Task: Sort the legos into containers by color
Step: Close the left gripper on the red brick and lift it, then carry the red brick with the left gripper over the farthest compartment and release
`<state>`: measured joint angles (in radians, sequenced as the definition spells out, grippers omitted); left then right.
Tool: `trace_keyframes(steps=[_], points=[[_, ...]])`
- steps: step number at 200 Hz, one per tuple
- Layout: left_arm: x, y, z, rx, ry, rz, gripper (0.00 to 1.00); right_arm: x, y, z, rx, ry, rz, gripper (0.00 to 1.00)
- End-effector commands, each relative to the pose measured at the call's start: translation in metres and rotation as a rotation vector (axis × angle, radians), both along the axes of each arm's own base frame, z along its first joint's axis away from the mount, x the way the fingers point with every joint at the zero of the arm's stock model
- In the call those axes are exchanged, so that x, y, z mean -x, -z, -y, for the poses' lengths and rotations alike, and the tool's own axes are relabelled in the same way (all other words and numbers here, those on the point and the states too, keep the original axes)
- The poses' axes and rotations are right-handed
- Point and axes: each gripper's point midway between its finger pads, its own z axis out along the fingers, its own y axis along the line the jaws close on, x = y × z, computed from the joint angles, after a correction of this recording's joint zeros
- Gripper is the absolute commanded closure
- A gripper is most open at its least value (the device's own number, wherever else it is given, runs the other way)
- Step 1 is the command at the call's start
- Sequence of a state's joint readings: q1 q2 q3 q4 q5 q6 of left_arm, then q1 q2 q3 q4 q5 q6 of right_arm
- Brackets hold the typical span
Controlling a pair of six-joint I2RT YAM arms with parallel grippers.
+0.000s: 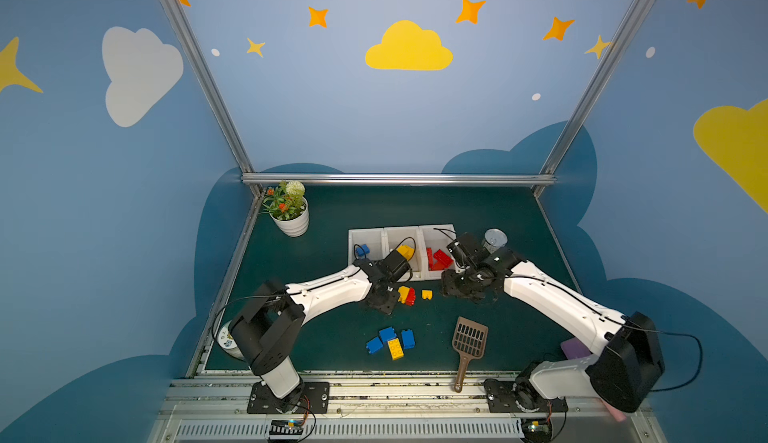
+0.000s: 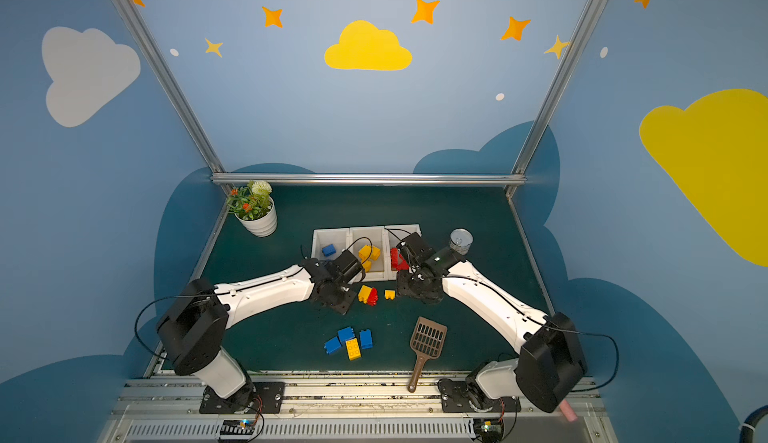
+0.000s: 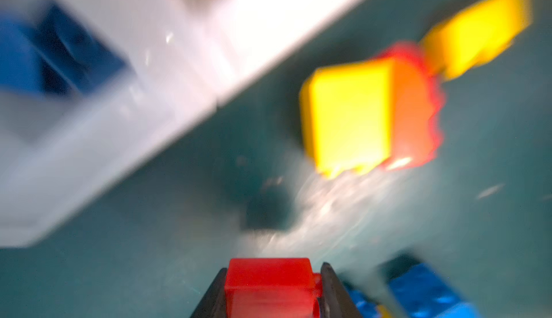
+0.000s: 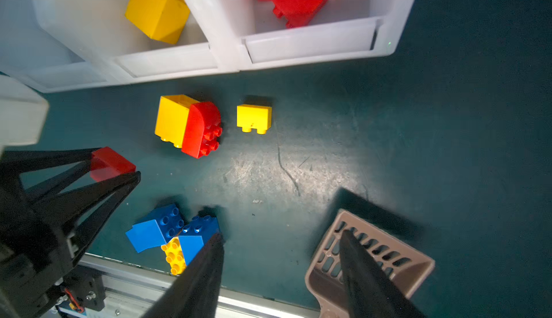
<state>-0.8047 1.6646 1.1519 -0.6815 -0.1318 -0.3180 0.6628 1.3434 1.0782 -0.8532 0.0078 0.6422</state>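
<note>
In both top views three white bins (image 1: 365,231) stand in a row at mid-mat. The left one holds a blue brick (image 1: 363,249), the middle one yellow bricks (image 1: 405,250) and the right one red bricks (image 1: 440,259). Sorting is begun but, I judge, under half done. On the mat (image 1: 316,337) lie a joined yellow-red pair (image 1: 406,295) just before the bins, a small yellow (image 1: 427,294) beside it, and near the front rail (image 1: 374,380) a cluster (image 1: 388,341) of three blues and one yellow, touching. The pair sits between the two wrists, in a tight gap. A scoop (image 1: 469,339) takes up the front right. A potted plant stands at the back left of the mat and a tin at the back right.

The left wrist view is blurred. The left gripper (image 3: 270,294) is clenched on a red brick (image 3: 268,274) above the mat, short of the bins' front wall and over no bin.

In the right wrist view the right gripper (image 4: 280,239) has its fingers spread with nothing between them. It hangs over the mat, with the cluster in line with one finger and the scoop with the other. The held brick shows near the pair; I cannot tell its height. The red bin lies on the right arm's side, so I judge the left arm must reach across and the right one should give way. The pair probably needs pulling apart first.
</note>
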Motion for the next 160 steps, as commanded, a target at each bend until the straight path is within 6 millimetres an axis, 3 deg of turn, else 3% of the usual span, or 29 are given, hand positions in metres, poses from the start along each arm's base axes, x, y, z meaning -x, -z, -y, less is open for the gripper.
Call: trace_keyframes(steps=[1,42,94,122,160], points=[[-0.026,-0.030,0.022,0.058,0.008,0.064,0.61,0.001,-0.006,0.021,0.022,-0.014,0.046,0.38],[-0.073,-0.055,0.072,0.107,0.058,0.118,0.61,0.005,-0.007,0.050,0.015,0.028,0.076,0.38],[-0.130,-0.054,0.133,0.152,0.096,0.135,0.61,0.013,-0.007,0.074,-0.003,0.085,0.084,0.38],[-0.150,-0.051,0.155,0.171,0.099,0.127,0.58,0.016,-0.008,0.080,-0.010,0.107,0.091,0.38],[-0.159,-0.059,0.171,0.217,0.108,0.126,0.41,0.016,-0.009,0.088,-0.017,0.154,0.139,0.35]])
